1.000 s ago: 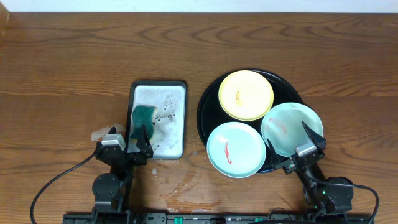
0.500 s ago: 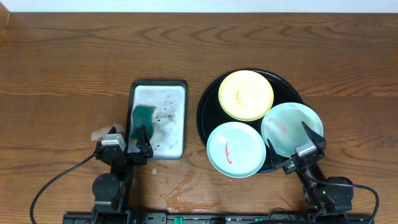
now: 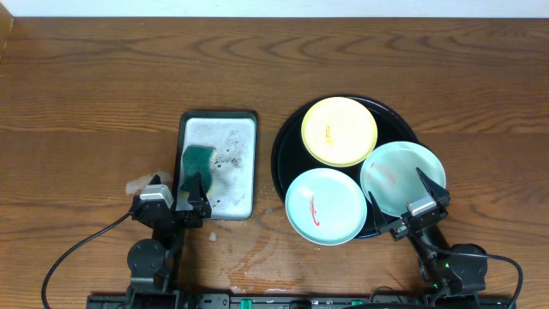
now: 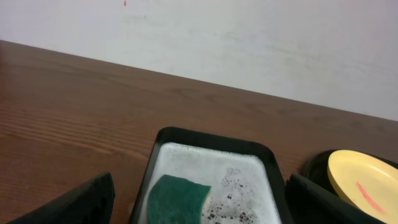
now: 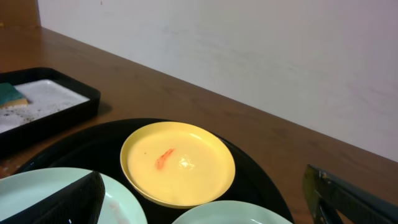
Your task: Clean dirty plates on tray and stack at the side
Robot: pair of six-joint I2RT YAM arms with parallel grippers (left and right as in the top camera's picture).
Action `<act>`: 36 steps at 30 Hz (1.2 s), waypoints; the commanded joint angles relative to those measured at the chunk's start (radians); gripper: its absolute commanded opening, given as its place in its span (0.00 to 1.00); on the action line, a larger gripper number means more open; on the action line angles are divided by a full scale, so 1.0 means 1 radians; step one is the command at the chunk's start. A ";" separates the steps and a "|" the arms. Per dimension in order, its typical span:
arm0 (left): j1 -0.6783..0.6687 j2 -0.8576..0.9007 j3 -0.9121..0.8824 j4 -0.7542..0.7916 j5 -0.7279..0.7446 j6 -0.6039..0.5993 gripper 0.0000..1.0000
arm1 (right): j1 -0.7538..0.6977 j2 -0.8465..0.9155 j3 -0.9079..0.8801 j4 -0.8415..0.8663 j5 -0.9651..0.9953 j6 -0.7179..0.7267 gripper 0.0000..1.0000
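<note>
A bare wooden table (image 3: 103, 86) fills the overhead view, and a plain pale wall (image 4: 249, 43) rises behind it in both wrist views. At centre right sits the round black tray (image 3: 280, 154) with all three plates on it. The yellow plate (image 3: 339, 130) lies at its upper part. The light blue plate (image 3: 326, 206) overhangs the lower left rim, and the mint-white plate (image 3: 396, 176) overhangs the right rim. Each carries a red smear. Left of centre, a grey rectangular tray (image 3: 232, 137) holds suds and a green sponge (image 3: 197, 159). A wet patch (image 3: 257, 253) glistens on the wood below it. The left gripper (image 3: 176, 187), near the sponge, and the right gripper (image 3: 399, 193), over the mint-white plate, both have their fingers spread wide and hold nothing.
</note>
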 commanded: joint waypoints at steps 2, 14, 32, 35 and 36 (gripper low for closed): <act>0.004 -0.006 -0.013 -0.043 -0.010 0.013 0.88 | 0.008 -0.005 -0.002 -0.005 -0.004 0.005 0.99; 0.004 -0.006 -0.013 -0.034 -0.009 0.013 0.88 | 0.008 -0.005 -0.002 -0.005 -0.004 0.005 0.99; 0.004 0.134 0.291 -0.069 0.163 -0.153 0.88 | 0.008 0.057 0.224 -0.050 -0.041 0.211 0.99; 0.004 0.300 0.491 -0.227 0.164 -0.153 0.88 | 0.007 0.183 0.396 -0.216 -0.041 0.203 0.99; 0.004 0.357 0.554 -0.287 0.164 -0.153 0.88 | 0.007 0.221 0.438 -0.253 -0.041 0.203 0.99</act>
